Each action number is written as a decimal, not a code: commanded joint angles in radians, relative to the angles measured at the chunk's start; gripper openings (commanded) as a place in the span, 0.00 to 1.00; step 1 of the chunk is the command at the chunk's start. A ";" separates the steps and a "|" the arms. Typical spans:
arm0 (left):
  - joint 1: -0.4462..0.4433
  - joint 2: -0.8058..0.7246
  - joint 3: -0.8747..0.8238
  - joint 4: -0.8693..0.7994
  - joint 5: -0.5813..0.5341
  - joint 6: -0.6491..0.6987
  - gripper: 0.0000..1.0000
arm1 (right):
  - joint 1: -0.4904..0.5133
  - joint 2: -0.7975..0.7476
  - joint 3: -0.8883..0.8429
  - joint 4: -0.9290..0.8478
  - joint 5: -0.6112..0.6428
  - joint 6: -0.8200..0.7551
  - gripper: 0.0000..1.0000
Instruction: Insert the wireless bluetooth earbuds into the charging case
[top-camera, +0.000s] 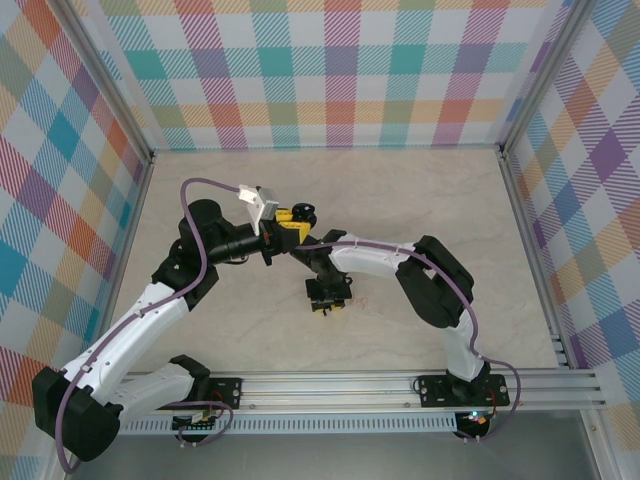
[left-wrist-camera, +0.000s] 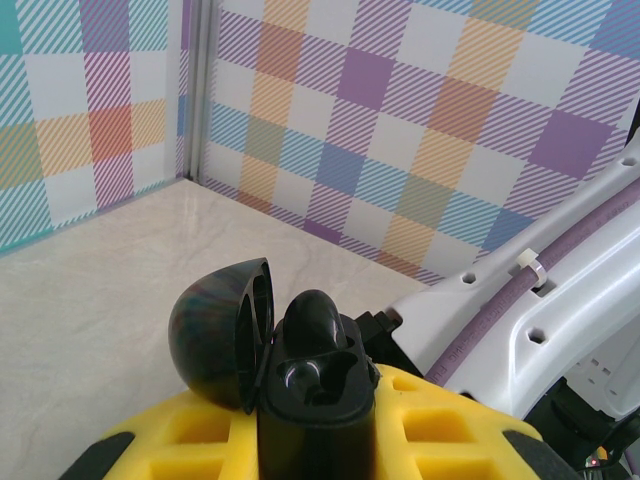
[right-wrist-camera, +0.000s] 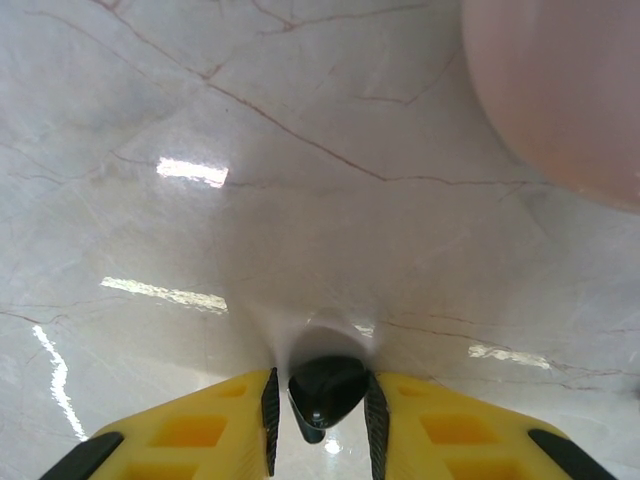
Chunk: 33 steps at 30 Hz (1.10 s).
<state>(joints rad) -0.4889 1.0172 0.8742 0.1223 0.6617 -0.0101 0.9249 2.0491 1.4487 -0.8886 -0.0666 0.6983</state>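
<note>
1. Top view: the left gripper (top-camera: 292, 217) is above the middle of the table (top-camera: 450, 200). Its yellow fingers are closed on the black case (top-camera: 304, 212). The details of the case are too small to read here.
2. Top view: the right gripper (top-camera: 326, 300) points down at the table, near the left one and closer to the arm bases. What is between its fingers is too small to tell here.
3. Left wrist view: the case (left-wrist-camera: 315, 410) is clamped between the two yellow fingers (left-wrist-camera: 190, 435). Its mouth faces up and toward the camera. The domed lid (left-wrist-camera: 215, 335) stands open, swung out to the left on its hinge, with its hollow side facing right.
4. Left wrist view: the case is glossy black. A seated bud (left-wrist-camera: 312, 315) is in the far well, and its round head stands up out of it. The near well (left-wrist-camera: 300, 378) looks empty. The white right arm (left-wrist-camera: 560, 300), with a purple cable, is just beside the case on the right.
5. Right wrist view: the right gripper (right-wrist-camera: 322, 405) is low over the table (right-wrist-camera: 200, 100). Its black pads (right-wrist-camera: 270, 405) stand part open on both sides of a bud (right-wrist-camera: 326, 388), not yet gripping it.
6. Right wrist view: the long axis of the bud runs along the fingers. The broad round end points away from the wrist. The narrow end points back to the camera and a little left. The bud is glossy black with a small highlight. I cannot tell if it touches the table.
7. Right wrist view: a blurred pale pink round thing (right-wrist-camera: 560, 90) is at the top right, apart from the bud.
</note>
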 joint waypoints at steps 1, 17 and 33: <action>0.008 -0.021 0.011 0.004 -0.001 0.007 0.18 | -0.001 0.025 0.018 0.047 0.064 0.014 0.32; 0.007 -0.045 0.012 -0.007 -0.009 0.013 0.18 | -0.001 -0.004 0.017 0.049 0.101 0.020 0.36; 0.007 -0.049 0.015 -0.010 -0.005 0.015 0.18 | -0.001 -0.018 0.022 0.032 0.129 0.018 0.35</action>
<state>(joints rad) -0.4892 0.9894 0.8742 0.1036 0.6567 -0.0093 0.9310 2.0449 1.4494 -0.8742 0.0006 0.7040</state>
